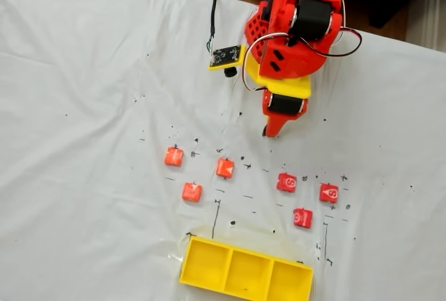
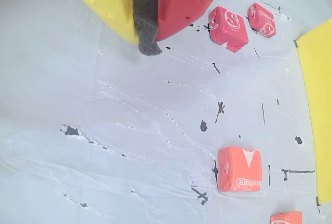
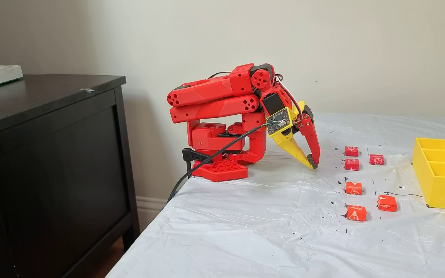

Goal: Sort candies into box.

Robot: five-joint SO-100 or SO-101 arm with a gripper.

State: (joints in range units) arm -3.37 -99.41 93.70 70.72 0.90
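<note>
On the white sheet (image 1: 83,175), the box (image 1: 245,271) lay with its long axis across a fixed view's bottom edge, six candies (image 1: 225,168) scattered above it; the gripper (image 1: 267,134) was pressed together, empty.

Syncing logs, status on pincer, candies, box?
Pincer shut, empty, tip at the sheet. Six candies loose on table, none in yellow box. Path clear.
</note>
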